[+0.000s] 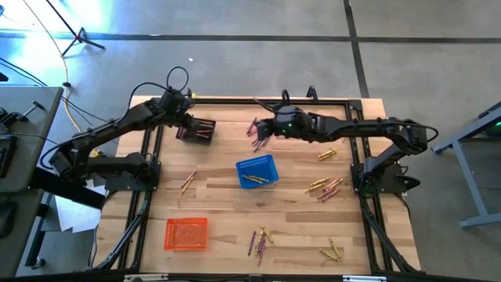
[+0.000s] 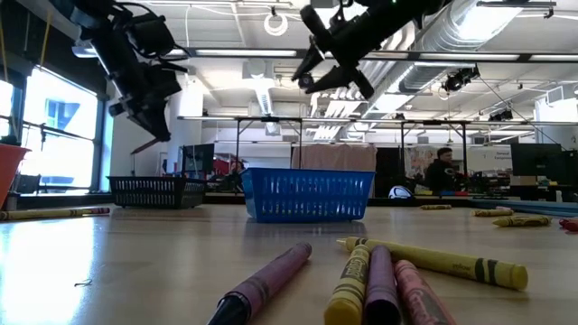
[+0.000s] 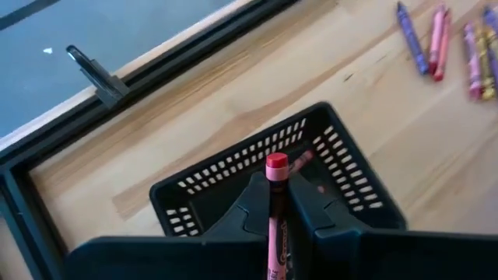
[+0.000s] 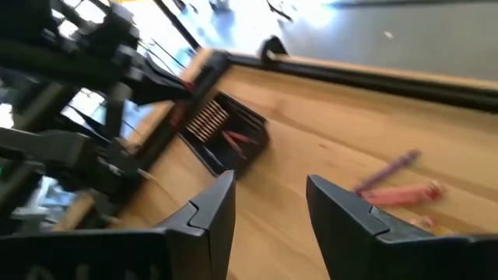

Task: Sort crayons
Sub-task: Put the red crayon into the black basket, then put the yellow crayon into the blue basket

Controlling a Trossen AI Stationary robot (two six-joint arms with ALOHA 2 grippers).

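I had the left pincer [image 3: 271,222] clamped on a red crayon [image 3: 274,210] above the black basket [image 3: 342,167]; released off-centre, I judged it could bounce off the rim onto the desk [image 1: 219,207]. My right pincer [image 4: 268,206] hung partly open and empty near the loose crayons [image 1: 254,128], where a hasty descent might scatter them.

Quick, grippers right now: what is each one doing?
Left gripper: shut on a red crayon, above the black basket.
Right gripper: open, holding nothing, above the table.
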